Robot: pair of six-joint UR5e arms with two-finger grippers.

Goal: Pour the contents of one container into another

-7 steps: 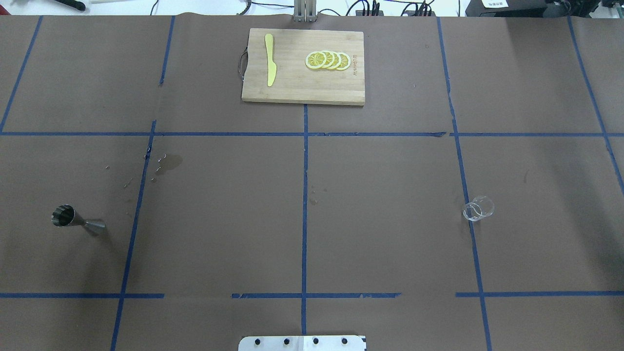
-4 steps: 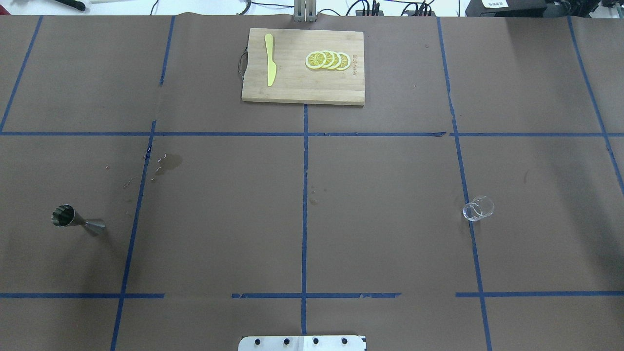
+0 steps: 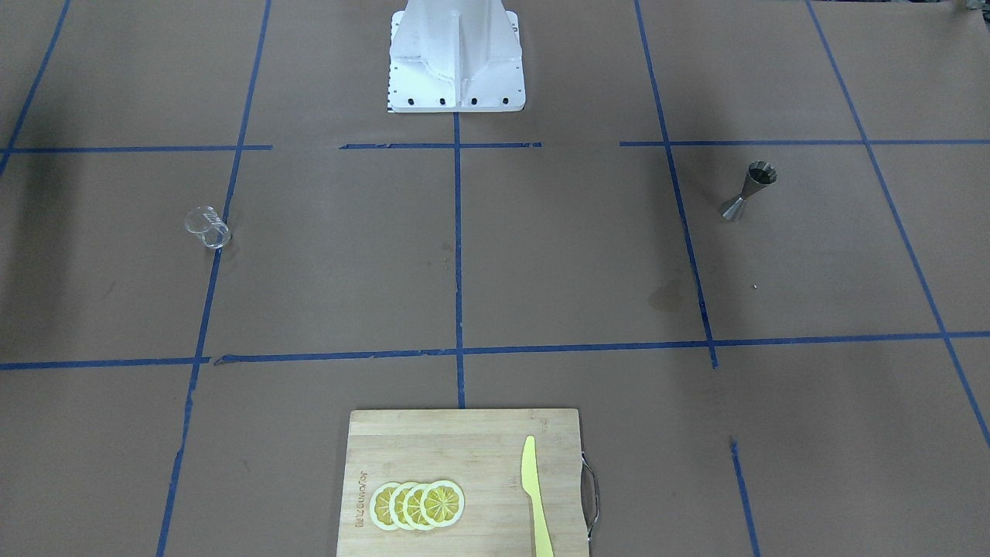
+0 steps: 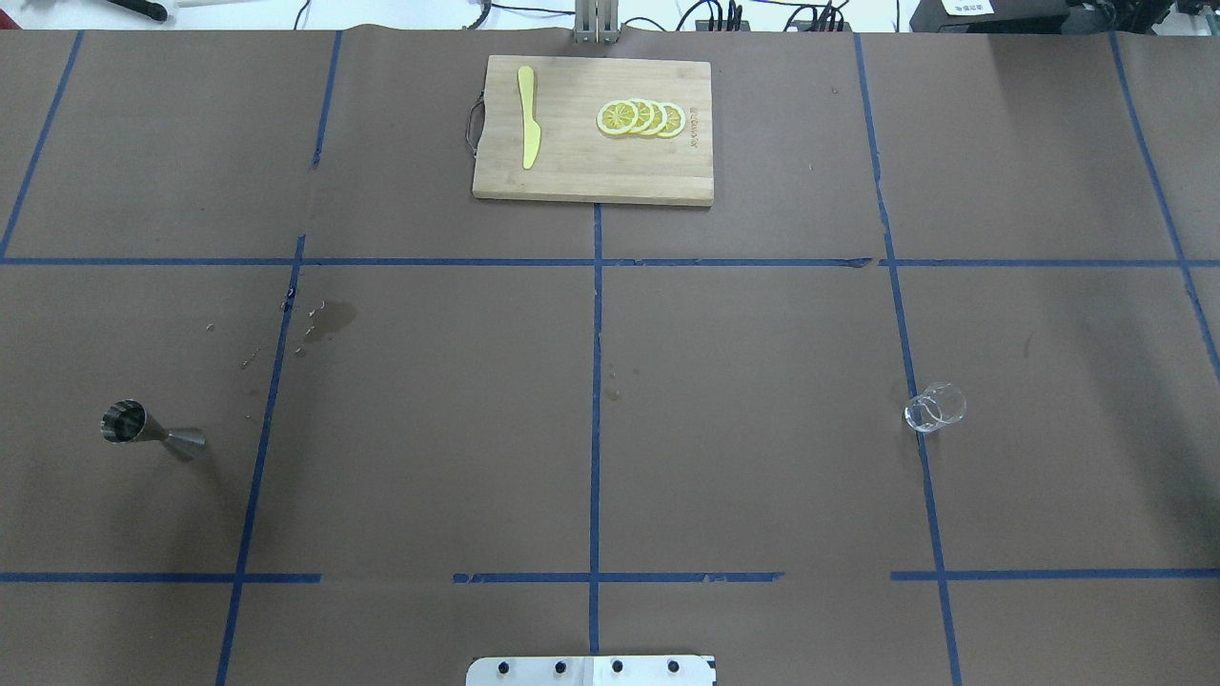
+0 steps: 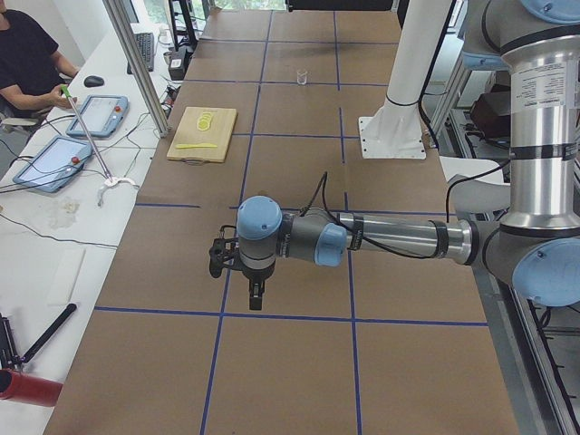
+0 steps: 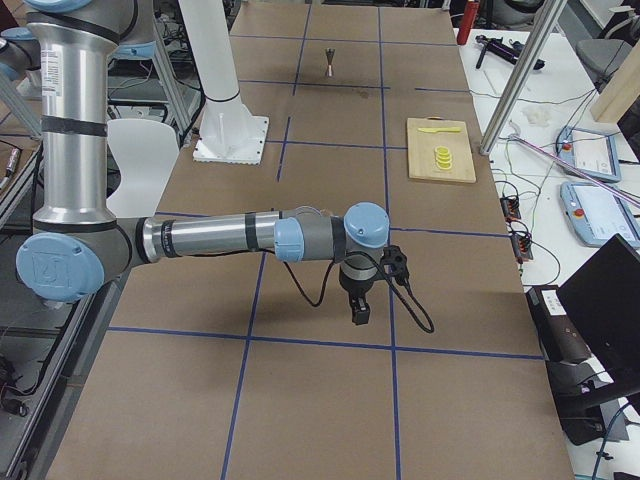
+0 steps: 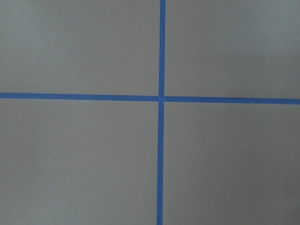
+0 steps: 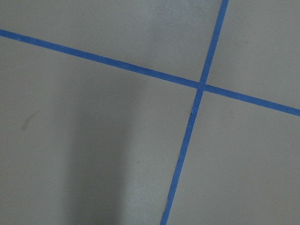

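Observation:
The clear glass measuring cup [image 4: 935, 407] [image 3: 207, 227] stands alone on the table's right half, on a blue tape line. It shows small and far in the exterior left view [image 5: 302, 78]. The steel jigger [image 4: 152, 429] [image 3: 749, 190] [image 6: 329, 62] stands upright at the far left. My left gripper [image 5: 256, 297] points down over the brown paper and shows only in the exterior left view. My right gripper [image 6: 358, 312] also points down and shows only in the exterior right view. I cannot tell whether either is open or shut. Both are far from the two containers. The wrist views show only paper and tape.
A wooden cutting board [image 4: 572, 167] lies at the far centre with a yellow knife [image 4: 527, 116] and lemon slices [image 4: 640, 118]. A wet stain [image 4: 334, 319] marks the paper up and right of the jigger. The robot's white pedestal [image 3: 456, 58] stands at the near edge.

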